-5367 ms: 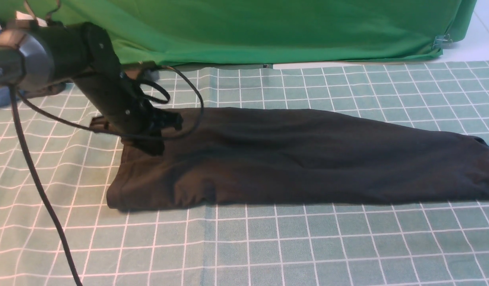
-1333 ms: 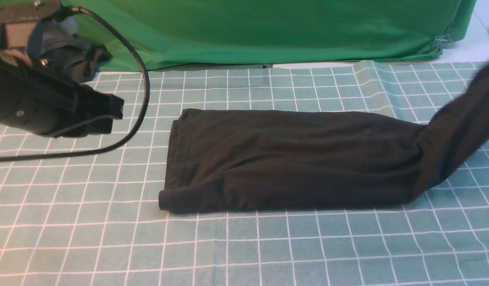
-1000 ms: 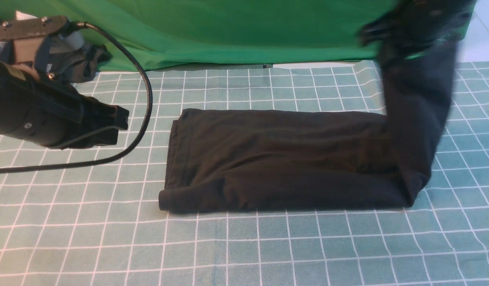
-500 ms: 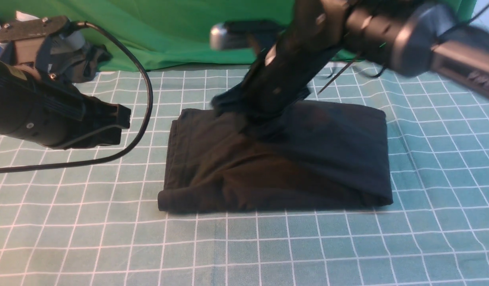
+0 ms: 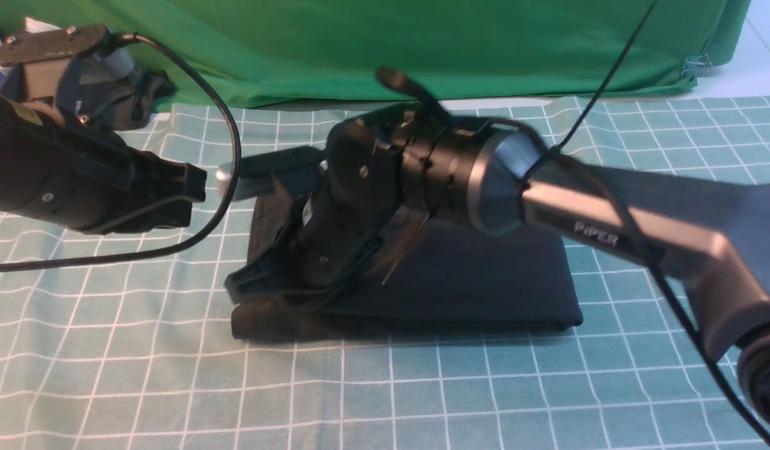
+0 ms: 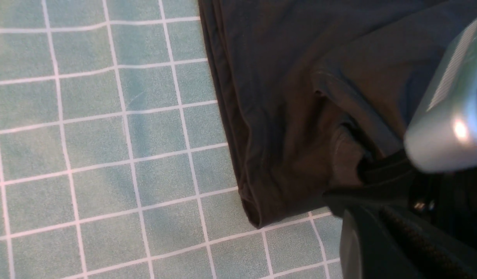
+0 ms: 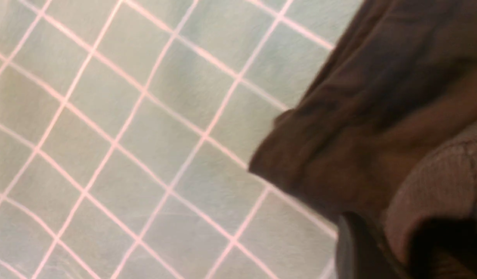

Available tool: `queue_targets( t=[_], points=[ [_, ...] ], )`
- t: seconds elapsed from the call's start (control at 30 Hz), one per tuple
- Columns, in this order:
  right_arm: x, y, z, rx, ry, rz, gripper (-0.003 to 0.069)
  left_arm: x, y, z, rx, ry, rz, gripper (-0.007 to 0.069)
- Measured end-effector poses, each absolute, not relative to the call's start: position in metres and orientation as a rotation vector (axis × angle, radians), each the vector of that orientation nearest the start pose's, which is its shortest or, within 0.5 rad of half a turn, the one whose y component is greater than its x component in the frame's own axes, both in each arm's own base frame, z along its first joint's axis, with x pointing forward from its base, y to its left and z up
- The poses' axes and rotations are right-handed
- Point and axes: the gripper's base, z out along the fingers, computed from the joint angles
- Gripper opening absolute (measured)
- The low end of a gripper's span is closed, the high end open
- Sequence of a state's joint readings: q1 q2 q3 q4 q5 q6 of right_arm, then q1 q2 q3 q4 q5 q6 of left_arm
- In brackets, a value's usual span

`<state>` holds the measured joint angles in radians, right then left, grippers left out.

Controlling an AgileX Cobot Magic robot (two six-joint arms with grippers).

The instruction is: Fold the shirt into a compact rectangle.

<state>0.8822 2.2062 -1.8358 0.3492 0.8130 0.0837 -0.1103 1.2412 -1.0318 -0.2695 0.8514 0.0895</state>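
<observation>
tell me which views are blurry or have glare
Front view: mostly sharp, evenly lit, but the black shirt is so dark its folds barely read. Left wrist view: checked tablecloth crisp; the silver camera housing is out of focus with a glare spot. Right wrist view: soft throughout, grid lines smeared.

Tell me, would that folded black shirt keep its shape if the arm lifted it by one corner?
Probably floppy: the shirt lies in soft stacked layers with rounded, wrinkled edges, so lifted by one corner it would likely sag and unfold. Likely light, being thin cloth. Pushed, it may bunch rather than slide, since the checked tablecloth is fabric too.
</observation>
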Motion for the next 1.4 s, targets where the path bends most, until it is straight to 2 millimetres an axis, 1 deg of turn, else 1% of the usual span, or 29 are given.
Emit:
queue_targets(
  t=[0.1,0.13,0.2,0.23,0.27,0.3,0.33,0.37,0.4,0.43,0.47,0.5,0.6,0.67,0.73,0.8,0.83,0.9,0.93,0.97,1.0,1.03,1.07,1.1,1.17,1.23,1.27,1.37,1.4],
  points=[
    [0.29,0.396,0.201,-0.844,2.642,0.718,0.0302,0.245,-0.045,0.321,0.108,2.529,-0.331,0.0011],
    [0.29,0.396,0.205,-0.843,2.633,0.724,0.0358,0.245,-0.045,0.321,0.112,2.529,-0.323,0.0011],
    [0.292,0.396,0.215,-0.858,2.611,0.731,0.0447,0.245,-0.044,0.321,0.119,2.53,-0.308,0.0011],
    [0.293,0.394,0.222,-0.878,2.602,0.732,0.0479,0.245,-0.043,0.321,0.123,2.531,-0.295,0.0011],
    [0.297,0.39,0.237,-0.906,2.574,0.734,0.0517,0.245,-0.042,0.32,0.125,2.533,-0.279,0.0011],
    [0.297,0.389,0.239,-0.923,2.573,0.729,0.0525,0.245,-0.042,0.32,0.126,2.533,-0.276,0.0011],
    [0.303,0.381,0.256,-0.951,2.541,0.714,0.054,0.245,-0.041,0.32,0.122,2.535,-0.256,0.0011],
    [0.305,0.376,0.262,-0.957,2.537,0.704,0.0544,0.245,-0.04,0.32,0.118,2.536,-0.253,0.0011],
    [0.312,0.364,0.281,-0.968,2.521,0.661,0.0543,0.245,-0.039,0.32,0.105,2.538,-0.244,0.0011],
    [0.314,0.36,0.287,-0.961,2.511,0.658,0.0542,0.245,-0.039,0.32,0.101,2.539,-0.244,0.0011],
    [0.321,0.345,0.303,-0.938,2.505,0.627,0.0534,0.245,-0.039,0.32,0.087,2.54,-0.243,0.0011],
    [0.326,0.333,0.316,-0.902,2.508,0.621,0.0522,0.245,-0.039,0.32,0.078,2.54,-0.245,0.0011],
    [0.328,0.314,0.335,-0.872,2.524,0.661,0.0484,0.247,-0.039,0.321,0.048,2.522,-0.251,0.0011],
    [0.323,0.314,0.337,-0.923,2.53,0.712,0.047,0.248,-0.039,0.322,0.035,2.507,-0.262,0.0011],
    [0.316,0.32,0.335,-0.995,2.524,0.755,0.0464,0.248,-0.04,0.322,0.02,2.499,-0.274,0.0011],
    [0.312,0.325,0.332,-1.068,2.512,0.75,0.045,0.248,-0.041,0.323,-0.008,2.496,-0.304,0.0011],
    [0.312,0.325,0.332,-1.071,2.51,0.749,0.045,0.248,-0.041,0.323,-0.01,2.496,-0.307,0.0011],
    [0.316,0.319,0.331,-1.091,2.499,0.641,0.0377,0.248,-0.042,0.322,-0.02,2.506,-0.327,0.0011],
    [0.321,0.311,0.334,-1.084,2.491,0.556,0.0309,0.247,-0.043,0.322,-0.024,2.512,-0.336,0.0011],
    [0.321,0.31,0.333,-1.084,2.491,0.544,0.0296,0.247,-0.043,0.322,-0.025,2.513,-0.338,0.0011],
    [0.326,0.298,0.341,-1.063,2.473,0.464,0.0189,0.247,-0.043,0.322,-0.026,2.513,-0.348,0.0011],
    [0.33,0.288,0.347,-1.037,2.463,0.425,0.0122,0.247,-0.045,0.322,-0.025,2.514,-0.368,0.0011],
    [0.333,0.278,0.354,-1.008,2.457,0.405,0.0086,0.248,-0.047,0.321,-0.016,2.515,-0.393,0.0011],
    [0.336,0.265,0.364,-0.968,2.441,0.382,0.0049,0.25,-0.05,0.32,-0.009,2.516,-0.439,0.0011],
    [0.336,0.244,0.38,-0.911,2.426,0.364,0.0029,0.255,-0.055,0.314,-0.007,2.529,-0.501,0.0011],
    [0.331,0.222,0.392,-0.859,2.421,0.348,0.0019,0.265,-0.063,0.301,-0.008,2.569,-0.548,0.0011],
    [0.327,0.208,0.397,-0.828,2.428,0.337,0.0018,0.272,-0.068,0.291,0.005,2.606,-0.553,0.0012],
    [0.312,0.18,0.395,-0.786,2.476,0.308,0.0018,0.291,-0.081,0.271,0.084,2.678,-0.522,0.0015],
    [0.309,0.177,0.396,-0.782,2.474,0.306,0.0017,0.293,-0.083,0.271,0.096,2.678,-0.516,0.0016]
  ],
)
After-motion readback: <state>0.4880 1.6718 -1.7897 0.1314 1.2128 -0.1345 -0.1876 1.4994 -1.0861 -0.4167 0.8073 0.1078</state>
